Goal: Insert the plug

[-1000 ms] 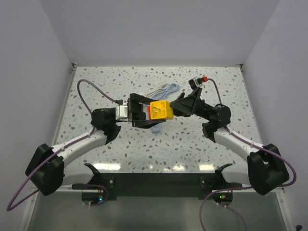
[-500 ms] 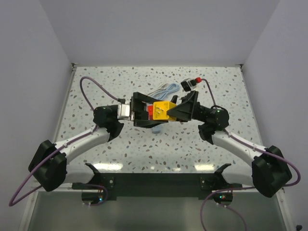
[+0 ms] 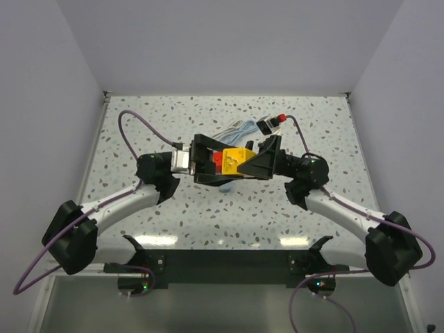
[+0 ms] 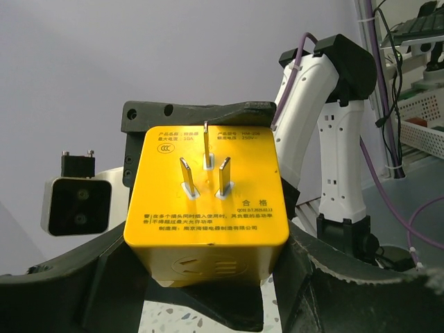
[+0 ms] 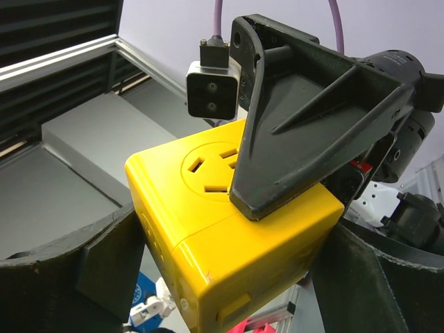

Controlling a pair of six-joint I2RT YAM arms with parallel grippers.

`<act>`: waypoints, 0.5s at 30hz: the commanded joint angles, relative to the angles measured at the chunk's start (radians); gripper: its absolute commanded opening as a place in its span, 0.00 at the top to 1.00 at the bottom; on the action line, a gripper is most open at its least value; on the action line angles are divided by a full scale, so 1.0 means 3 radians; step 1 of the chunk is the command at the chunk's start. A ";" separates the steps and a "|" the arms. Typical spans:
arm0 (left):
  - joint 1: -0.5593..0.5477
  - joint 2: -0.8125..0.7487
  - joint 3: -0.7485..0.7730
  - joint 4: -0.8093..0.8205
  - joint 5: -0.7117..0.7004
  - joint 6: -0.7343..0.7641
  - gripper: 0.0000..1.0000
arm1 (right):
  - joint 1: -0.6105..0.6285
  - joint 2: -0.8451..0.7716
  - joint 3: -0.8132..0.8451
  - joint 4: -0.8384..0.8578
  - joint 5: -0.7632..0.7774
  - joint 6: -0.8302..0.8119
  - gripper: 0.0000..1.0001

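We see the yellow plug cube (image 4: 207, 191) held in the air above the middle of the speckled table (image 3: 236, 215), between the two arms. The left gripper (image 3: 220, 161) is clamped on it. In the left wrist view its dark fingers (image 4: 97, 277) flank the cube's lower sides, and only their inner edges are in frame. The three metal prongs (image 4: 207, 147) face that camera squarely, with small printed text around them that we cannot read.

The right gripper (image 3: 244, 163) meets the cube from the opposite side. In its own view its fingers (image 5: 104, 263) lie against both flanks of the cube, so as far as we can see it grips the cube too. The contact on the right flank sits at the frame's edge and is hard to judge. One broad finger of the left gripper lies across the cube's socket face (image 5: 208, 163), hiding part of the slots.

From above, the black grippers cover part of the cube. A red part (image 3: 217, 160) beside it shows only as a sliver, and we cannot tell what it is. A pale cable (image 3: 239, 128) lies on the table behind the grippers, with one end hidden under them. A blue-and-white object (image 5: 149, 302) shows below the cube, mostly cut off.
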 commanded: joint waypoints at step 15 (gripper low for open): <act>0.0016 -0.0320 -0.0295 0.0660 -0.0097 0.0036 1.00 | 0.0008 -0.0315 -0.0019 0.1031 0.0155 -0.0355 0.25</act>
